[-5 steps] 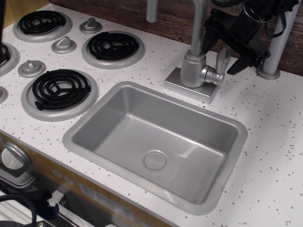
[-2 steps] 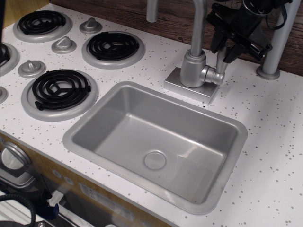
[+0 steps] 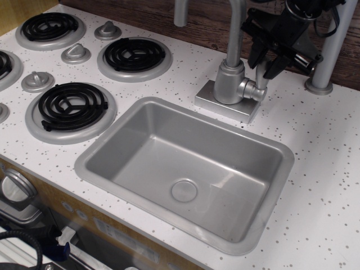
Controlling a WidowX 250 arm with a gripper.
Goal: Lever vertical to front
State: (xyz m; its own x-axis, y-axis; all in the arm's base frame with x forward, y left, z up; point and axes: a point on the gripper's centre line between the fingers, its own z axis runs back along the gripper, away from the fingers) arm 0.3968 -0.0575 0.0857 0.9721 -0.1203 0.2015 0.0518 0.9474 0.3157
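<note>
Nearest lies the grey sink [image 3: 185,169] sunk in the speckled white bench [image 3: 320,169], with black coil burners [image 3: 71,105] off to its left. Behind the sink stands the faucet [image 3: 229,79], and the lever [image 3: 261,79] rises upright from its side stub. The black claw [image 3: 263,63] straddles the lever's upper part, its fingers [image 3: 274,64] narrowed about it, though actual contact cannot be told.

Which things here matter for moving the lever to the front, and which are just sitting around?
Part of the job:
lever, upright
gripper, fingers either side of the lever
faucet body

Just sitting around:
sink
stove burners
stove knobs
grey post
</note>
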